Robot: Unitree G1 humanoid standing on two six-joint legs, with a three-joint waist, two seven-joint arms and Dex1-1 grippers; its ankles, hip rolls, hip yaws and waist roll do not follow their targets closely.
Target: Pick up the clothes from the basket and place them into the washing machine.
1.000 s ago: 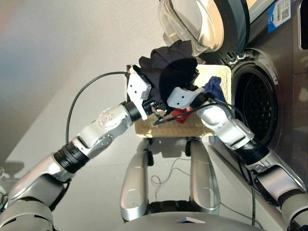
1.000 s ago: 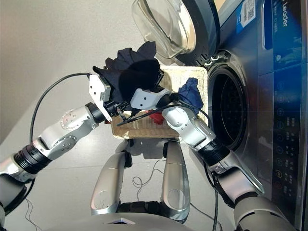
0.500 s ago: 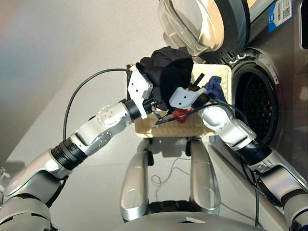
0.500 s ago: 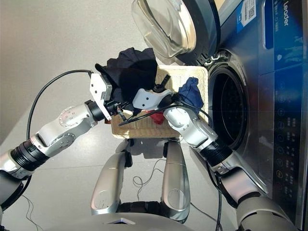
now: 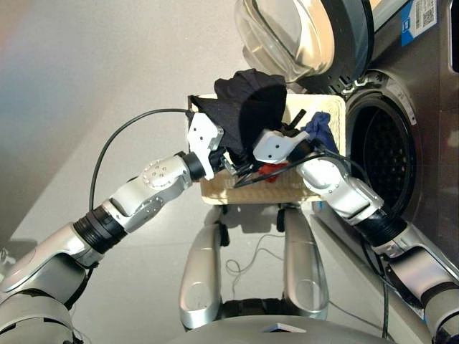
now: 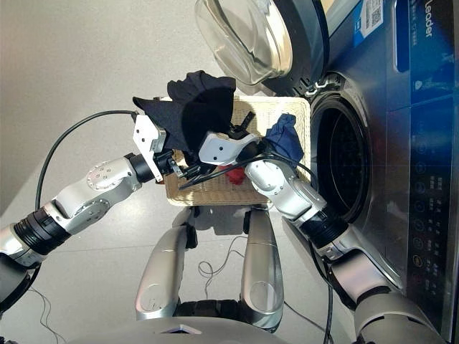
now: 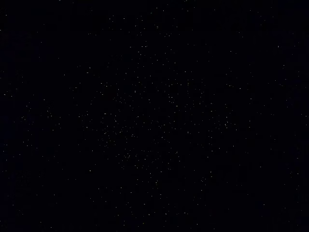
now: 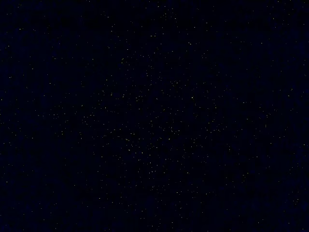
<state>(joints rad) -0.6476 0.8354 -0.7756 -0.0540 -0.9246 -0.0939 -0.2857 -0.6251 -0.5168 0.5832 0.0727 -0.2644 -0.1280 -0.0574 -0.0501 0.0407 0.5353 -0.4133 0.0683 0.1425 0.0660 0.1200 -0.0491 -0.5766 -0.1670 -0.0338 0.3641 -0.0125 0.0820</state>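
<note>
Head view | black garment (image 5: 247,107) 1 | red 1 (image 5: 268,170) | navy 1 (image 5: 318,131)

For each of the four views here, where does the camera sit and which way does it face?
Left eye: head, looking down over both arms at basket, black garment, open washing machine.
Right eye: beside it; same scene, navy garment and drum clearer.
Left wrist: all dark, nothing readable.
Right wrist: the same.
Shared: both eyes show the left claw.
</note>
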